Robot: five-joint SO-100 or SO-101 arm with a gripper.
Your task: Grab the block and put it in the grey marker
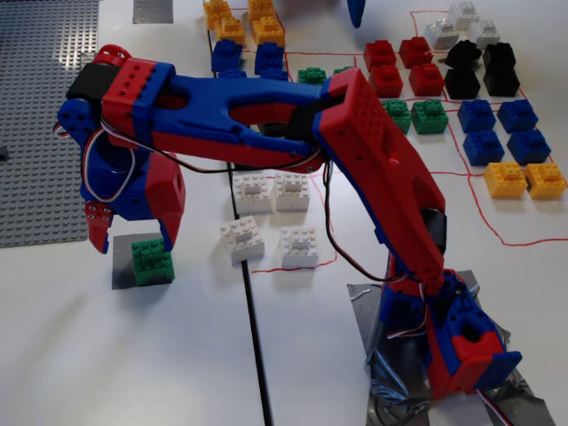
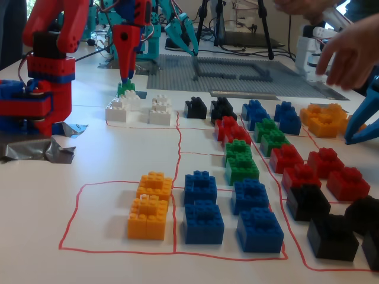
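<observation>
Orange bricks point(image 2: 149, 208) lying on bench point(image 1: 133, 355). Pincer point(image 1: 131, 235) standing open, holding nothing, fingers hanging just above block point(image 1: 152, 261). Block sitting on grey marker point(image 1: 122, 273), already in place. Block judged light, rigid, smooth-sided: gripping opposite flat walls advised. White bricks point(image 1: 271, 216) lying near; grey baseplate point(image 1: 40, 115) beside; neither obstructing.

In a fixed view the bench held four red bricks point(image 1: 385, 80), four black bricks point(image 1: 462, 82), eight blue bricks point(image 1: 484, 146), six yellow bricks point(image 1: 506, 179), at least seven white bricks point(image 1: 300, 247), four green bricks point(image 1: 429, 115) in the outlined area, and one separate green block point(image 1: 152, 260).
</observation>
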